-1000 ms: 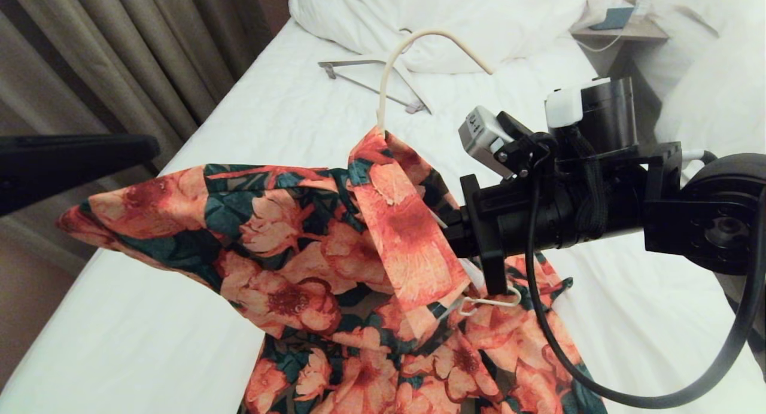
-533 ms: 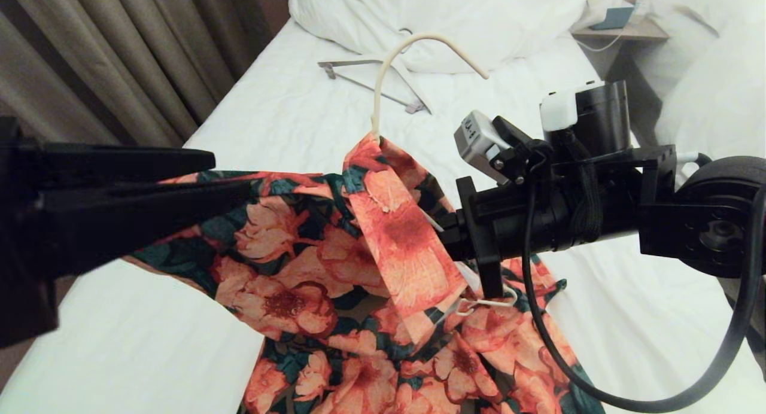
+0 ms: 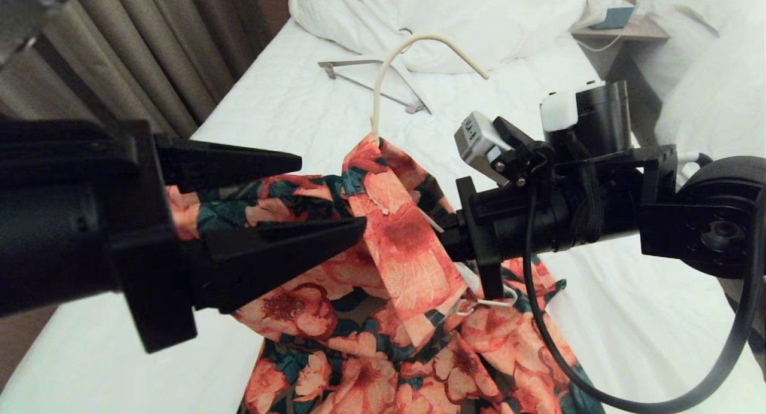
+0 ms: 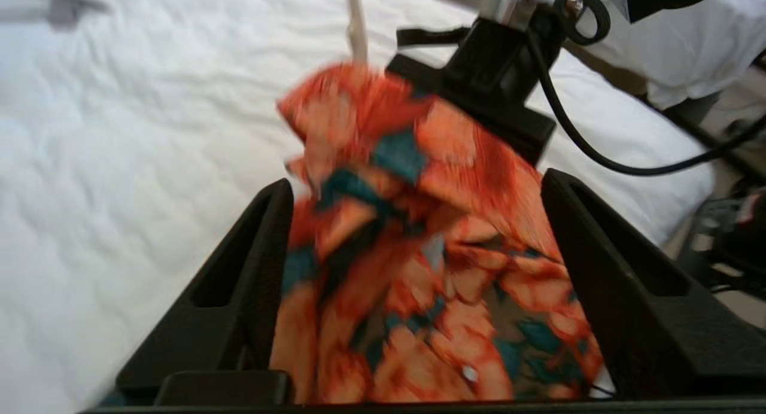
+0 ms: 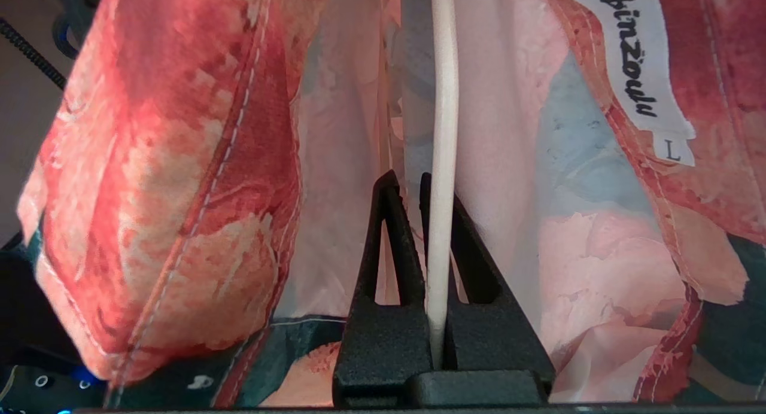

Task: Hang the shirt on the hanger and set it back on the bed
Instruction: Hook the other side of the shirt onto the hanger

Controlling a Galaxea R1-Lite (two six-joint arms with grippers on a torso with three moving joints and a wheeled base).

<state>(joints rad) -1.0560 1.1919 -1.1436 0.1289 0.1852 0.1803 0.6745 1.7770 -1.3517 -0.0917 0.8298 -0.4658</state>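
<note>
Fingers of the left tool (image 3: 323,201) have just sprung wide, ready to take hold of the orange-flowered short-sleeved shirt (image 3: 389,264), whose left shoulder now sags between them. The right tool (image 5: 426,222) stays pinched on the thin cream-white wire hanger (image 3: 383,85) inside the collar. Shirt and hanger hang above the white-sheeted bed (image 3: 287,115); I'd judge closing the left tool on the shirt comes next.
</note>
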